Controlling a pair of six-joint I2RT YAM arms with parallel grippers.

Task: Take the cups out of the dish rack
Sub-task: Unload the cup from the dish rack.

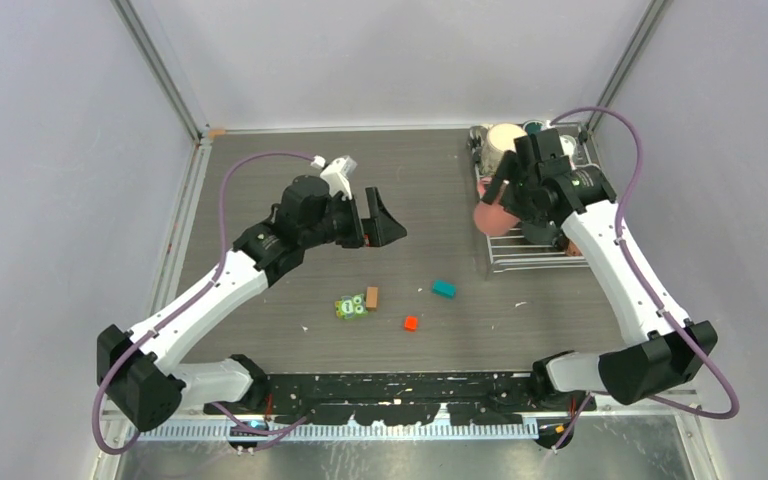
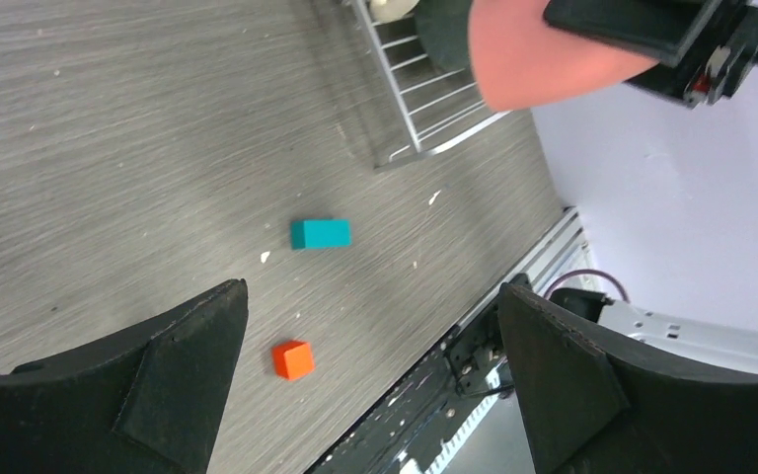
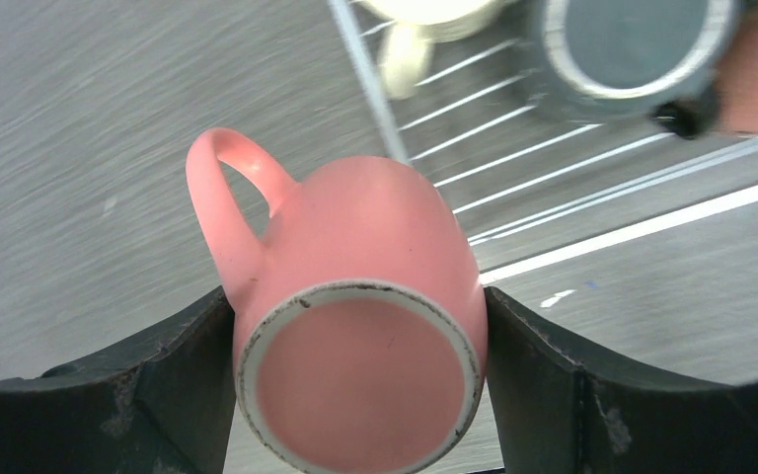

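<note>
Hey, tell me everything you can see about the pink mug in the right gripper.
The pink mug looks like matte ceramic, with a round-bellied body, one loop handle and a pale unglazed foot ring flecked with dark specks. Its base faces the wrist camera and its handle sticks out sideways, clear of the grip. The right gripper clamps its body, black fingers pressed against opposite sides. It hangs over the left rim of the dish rack, seemingly off the bars.

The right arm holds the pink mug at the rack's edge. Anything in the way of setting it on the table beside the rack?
Nothing visible. The pink mug, in the right gripper, hangs over the left rim of the dish rack; the table beside it is bare. The teal block and the open left gripper lie well off.
</note>
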